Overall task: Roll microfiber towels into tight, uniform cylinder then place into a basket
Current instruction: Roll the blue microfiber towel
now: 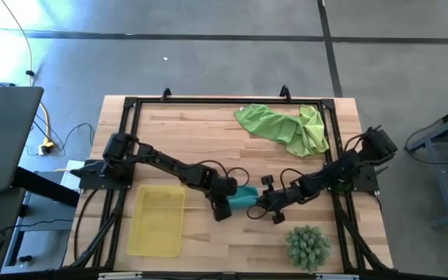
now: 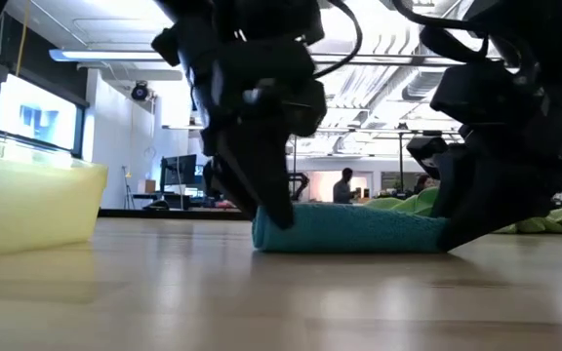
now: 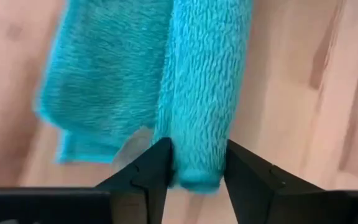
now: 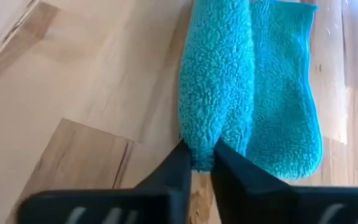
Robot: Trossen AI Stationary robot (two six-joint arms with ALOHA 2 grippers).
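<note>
Around the middle of the worktop, the left pincer opens around one end and the right pincer pinches the other end of the half-rolled teal towel.

The teal towel lies on the pale wooden surface, half rolled. The rolled part runs from the top centre of the frame down to the bottom centre, and a flat flap spreads over the upper left. The left hand has its two dark fingers on either side of the roll's near end, open around it at the bottom centre.
</note>
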